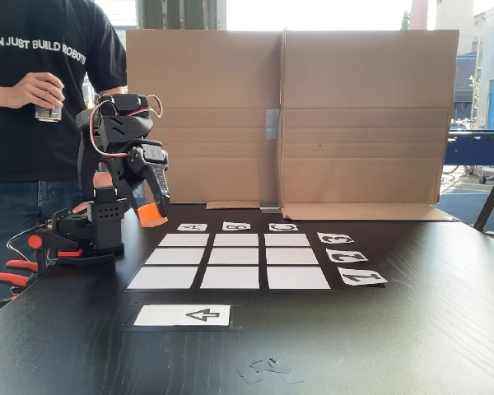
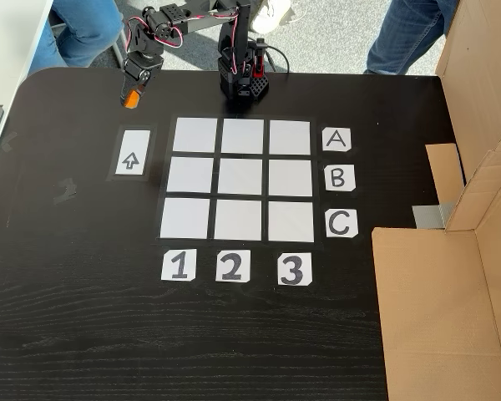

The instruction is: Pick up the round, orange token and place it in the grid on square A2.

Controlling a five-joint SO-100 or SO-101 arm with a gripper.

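Note:
My gripper (image 1: 152,212) points down at the left of the fixed views, shut on the orange token (image 1: 151,216), which hangs above the dark table. Seen from above, the gripper (image 2: 131,93) and the token (image 2: 131,99) are just beyond the top end of the arrow card (image 2: 131,153), left of the grid (image 2: 243,177). The grid (image 1: 230,257) of nine white cells lies flat with its A, B, C and 1, 2, 3 labels. Square A2 (image 1: 174,256) is bare; from above, square A2 (image 2: 243,136) is the top row's middle cell.
The arm's base (image 2: 242,83) is clamped at the table edge by the A row. A cardboard wall (image 1: 288,115) stands behind the grid. A person (image 1: 33,90) holding a can stands behind the arm. Dark table (image 2: 108,317) lies open around the labels.

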